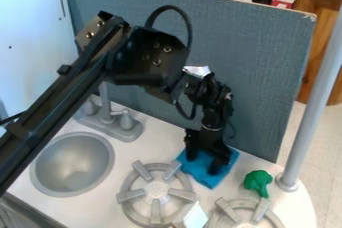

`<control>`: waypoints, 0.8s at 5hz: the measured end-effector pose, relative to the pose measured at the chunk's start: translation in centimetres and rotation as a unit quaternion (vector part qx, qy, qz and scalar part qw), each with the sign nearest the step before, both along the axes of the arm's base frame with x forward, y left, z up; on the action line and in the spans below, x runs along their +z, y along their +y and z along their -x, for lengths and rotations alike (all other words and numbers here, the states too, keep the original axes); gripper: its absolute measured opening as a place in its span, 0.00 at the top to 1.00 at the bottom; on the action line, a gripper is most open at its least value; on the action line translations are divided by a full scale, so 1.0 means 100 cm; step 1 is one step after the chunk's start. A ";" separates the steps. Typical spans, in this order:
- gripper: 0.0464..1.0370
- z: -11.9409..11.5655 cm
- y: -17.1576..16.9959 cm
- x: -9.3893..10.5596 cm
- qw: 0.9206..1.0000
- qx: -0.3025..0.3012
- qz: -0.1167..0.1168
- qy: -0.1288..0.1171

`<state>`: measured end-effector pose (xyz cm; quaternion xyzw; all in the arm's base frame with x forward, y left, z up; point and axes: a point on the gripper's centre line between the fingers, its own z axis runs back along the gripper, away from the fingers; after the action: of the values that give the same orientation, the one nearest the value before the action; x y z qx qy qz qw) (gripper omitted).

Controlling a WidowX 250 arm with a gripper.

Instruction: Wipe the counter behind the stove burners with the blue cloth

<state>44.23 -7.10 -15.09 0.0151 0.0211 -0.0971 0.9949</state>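
A blue cloth (200, 177) lies flat on the white counter (93, 206), directly beneath the black gripper (204, 161). The gripper points down over the cloth's upper part with its two fingers spread apart; whether they touch the fabric cannot be told. Just left of the cloth sits a gray stove burner (156, 188), and farther left, well apart from it, are a round sink (72, 166) and a gray faucet (109, 117). Near the cloth's lower right is a green toy broccoli (257, 180), with a gray pole (310, 109) beyond. Below the cloth are a second burner (231, 207) and a pale, flat-faced object (194, 216). Behind the cloth stands a blue-gray panel (244, 62).
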 end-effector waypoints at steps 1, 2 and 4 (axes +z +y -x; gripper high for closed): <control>0.04 0.002 -0.004 -0.002 1.000 -0.003 0.004 -0.001; 0.04 0.007 -0.003 0.000 1.000 0.001 0.003 -0.003; 0.04 0.008 0.016 0.079 0.997 0.029 0.022 -0.075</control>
<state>43.46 -5.54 -7.17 -0.0006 -0.0553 -0.0675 0.9962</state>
